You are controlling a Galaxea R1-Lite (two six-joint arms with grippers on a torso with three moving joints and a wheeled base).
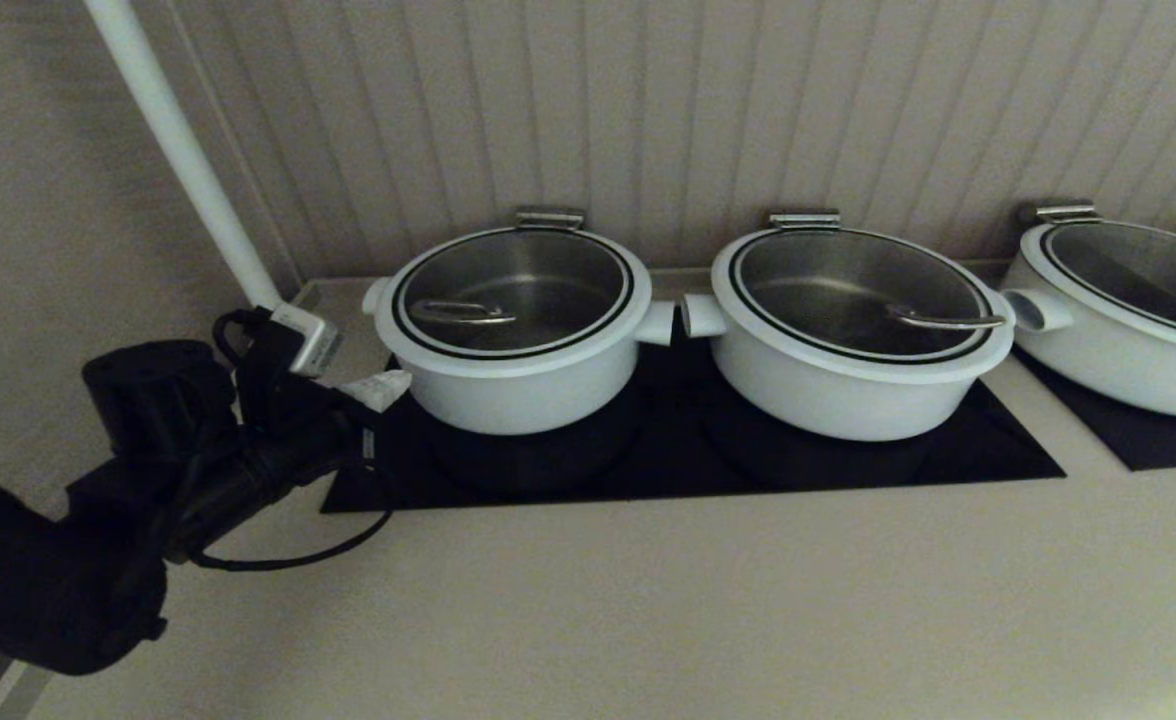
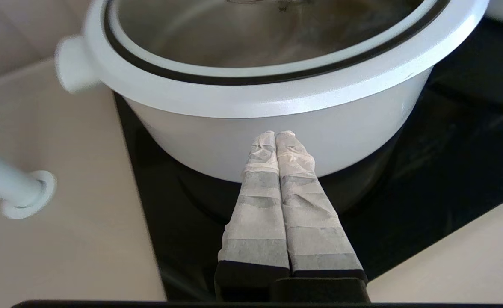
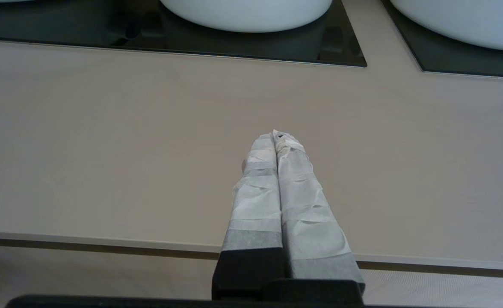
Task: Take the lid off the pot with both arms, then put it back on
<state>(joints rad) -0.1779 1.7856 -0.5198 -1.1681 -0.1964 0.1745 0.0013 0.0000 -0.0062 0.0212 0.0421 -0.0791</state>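
The pot point(image 1: 518, 385), white with straight deep walls, stands at the left of the black cooktop. The lid point(image 1: 513, 290) sits on it, with its wire handle point(image 1: 460, 312) at the left. My left gripper point(image 1: 385, 388) is shut and empty, its taped tips close to the pot's left front wall, below the rim. In the left wrist view the gripper point(image 2: 276, 134) points at the pot wall point(image 2: 362, 124), with the lid point(image 2: 255, 38) above. My right gripper point(image 3: 277, 136) is shut and empty over the counter near its front edge, and is out of the head view.
Two wider white pots with lids stand to the right, one in the middle point(image 1: 848, 385) and one at the far right point(image 1: 1118, 340). A slanted white pole point(image 1: 183, 160) meets the counter behind my left arm. The beige counter point(image 1: 698, 600) lies in front of the black cooktop point(image 1: 668, 450).
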